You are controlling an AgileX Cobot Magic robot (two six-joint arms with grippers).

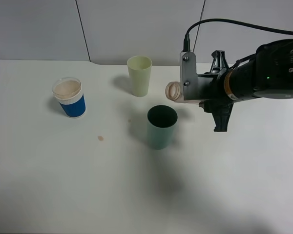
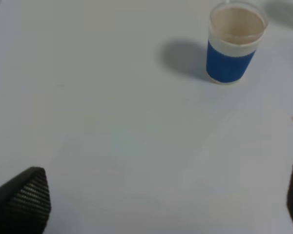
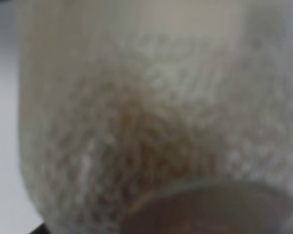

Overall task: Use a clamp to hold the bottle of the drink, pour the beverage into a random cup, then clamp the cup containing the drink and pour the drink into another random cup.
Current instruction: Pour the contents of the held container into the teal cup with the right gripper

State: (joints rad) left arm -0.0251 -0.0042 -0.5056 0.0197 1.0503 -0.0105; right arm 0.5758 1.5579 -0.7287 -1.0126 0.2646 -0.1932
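Above the dark green cup point(image 1: 161, 127), the right clamp point(image 1: 186, 94) pinches the bottle point(image 1: 174, 91) sideways between its fingers.

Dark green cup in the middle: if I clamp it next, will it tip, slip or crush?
Likely light and easy to tip: the dark green cup is tall, narrows toward its base, and shows no visible fill. Its smooth sides may slide in the jaws. The open, lidless rim suggests it could flex if squeezed.
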